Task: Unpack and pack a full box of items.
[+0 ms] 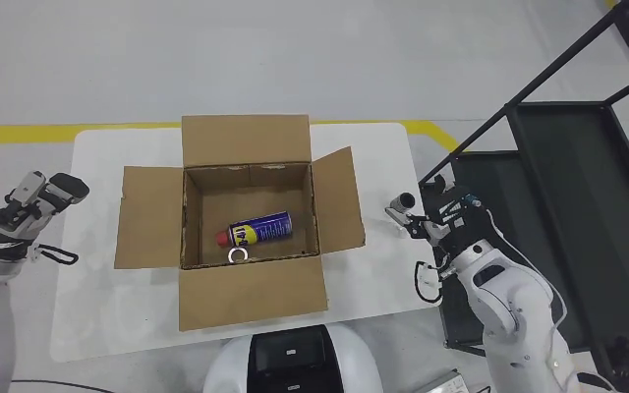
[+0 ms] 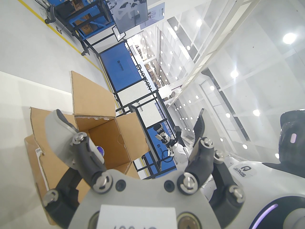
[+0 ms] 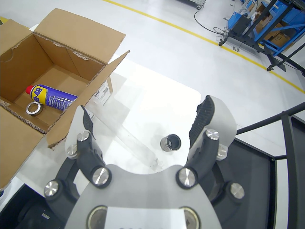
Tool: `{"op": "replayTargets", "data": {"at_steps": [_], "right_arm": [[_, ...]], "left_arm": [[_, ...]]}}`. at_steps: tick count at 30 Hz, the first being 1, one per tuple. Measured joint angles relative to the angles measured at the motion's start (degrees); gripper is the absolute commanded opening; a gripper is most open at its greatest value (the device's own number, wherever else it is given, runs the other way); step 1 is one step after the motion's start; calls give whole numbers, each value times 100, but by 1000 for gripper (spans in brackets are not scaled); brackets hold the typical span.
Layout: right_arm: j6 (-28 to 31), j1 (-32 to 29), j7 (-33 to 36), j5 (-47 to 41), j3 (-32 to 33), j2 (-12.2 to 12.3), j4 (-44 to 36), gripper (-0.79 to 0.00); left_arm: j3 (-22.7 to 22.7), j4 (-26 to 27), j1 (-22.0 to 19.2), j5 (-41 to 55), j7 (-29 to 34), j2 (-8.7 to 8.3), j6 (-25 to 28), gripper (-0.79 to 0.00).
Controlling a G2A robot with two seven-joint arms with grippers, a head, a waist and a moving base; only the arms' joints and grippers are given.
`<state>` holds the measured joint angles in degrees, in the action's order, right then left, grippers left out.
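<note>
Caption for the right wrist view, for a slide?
Open right gripper near a metal cylinder on the table; spray can and metal ring lie in the open box.

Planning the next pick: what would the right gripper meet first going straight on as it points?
Probably the small metal sleeve lying on the white table, just ahead of the open right gripper; depth is unclear.

Top view looks straight down on the box (image 1: 246,138); both wrist views (left tilted upward) share it obliquely.
</note>
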<state>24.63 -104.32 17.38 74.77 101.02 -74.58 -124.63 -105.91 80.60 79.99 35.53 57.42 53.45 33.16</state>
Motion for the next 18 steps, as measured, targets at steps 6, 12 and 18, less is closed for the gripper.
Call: {"op": "replayTargets", "data": {"at_steps": [6, 12, 18], "right_arm": [[1, 1, -2, 2, -1, 0, 0, 0], [-125, 64, 133, -226, -38, -2, 270, 0], [-609, 537, 973, 121, -134, 29, 1271, 0]], "left_arm": [[0, 0, 0, 0, 0, 0, 0, 0], [0, 0, 0, 0, 0, 0, 0, 0], [0, 0, 0, 0, 0, 0, 0, 0]]}}
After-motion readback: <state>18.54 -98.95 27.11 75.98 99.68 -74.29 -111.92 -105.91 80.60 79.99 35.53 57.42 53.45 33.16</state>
